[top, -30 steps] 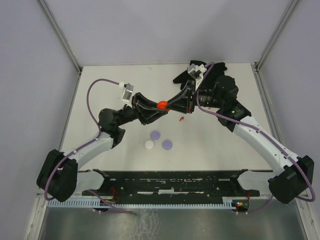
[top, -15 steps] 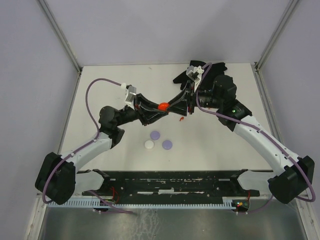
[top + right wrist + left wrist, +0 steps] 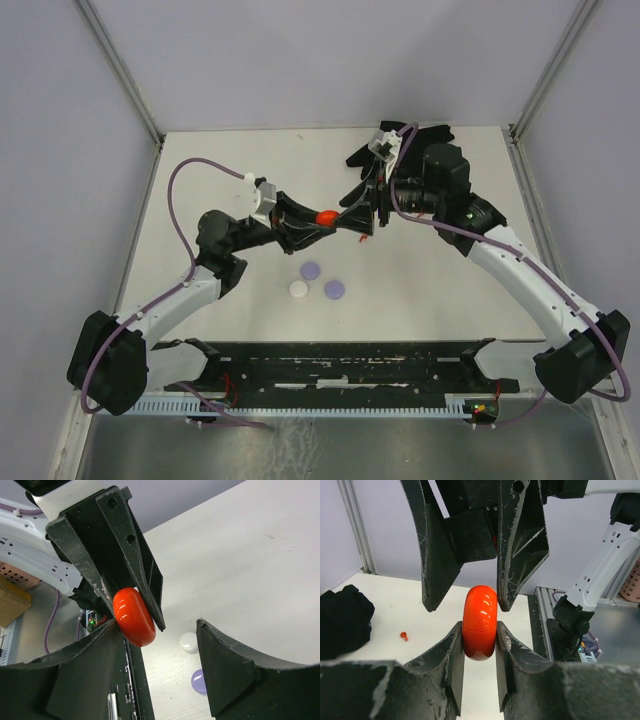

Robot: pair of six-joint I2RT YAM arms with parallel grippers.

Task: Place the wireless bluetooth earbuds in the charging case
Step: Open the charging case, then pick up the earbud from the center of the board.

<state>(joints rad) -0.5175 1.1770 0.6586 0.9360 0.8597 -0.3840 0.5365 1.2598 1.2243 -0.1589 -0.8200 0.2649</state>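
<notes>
Above mid-table (image 3: 420, 300) the two arms meet nose to nose. Biggest loose item is the black cloth (image 3: 432, 134) at the far edge, R side, not in play.

Next is the red charging case (image 3: 480, 605). It's off the table, pinched face-to-face by the L gripper (image 3: 479, 628), lid shut, seam round its middle. R gripper (image 3: 159, 630) straddles the case's upper half w/ jaws spread. One finger is tight beside the shell, the other clear of it; can't tell if there's contact.

Nearer the arm bases, on the table, sit two lavender discs (image 3: 310, 270) + a white disc (image 3: 298, 289), close together, nothing on them.

Smallest is a red earbud (image 3: 404, 636), lying on the table well apart from the case. A second red bud is on the table too, partly hidden by the R arm.

Handling, my read:
- **Case:** hard glossy plastic, light, rounded, so prob. slippery. Keep the L pinch on the lower half's flat faces and leave the lid half free. To open, R should take the upper half above the seam. Too hard a squeeze on the curve could squirt it out.
- **Bud:** tiny, rigid, near weightless, easy to flick away. Take it across the head w/ fingertips only, stem free, so the stem can lead into its socket.
</notes>
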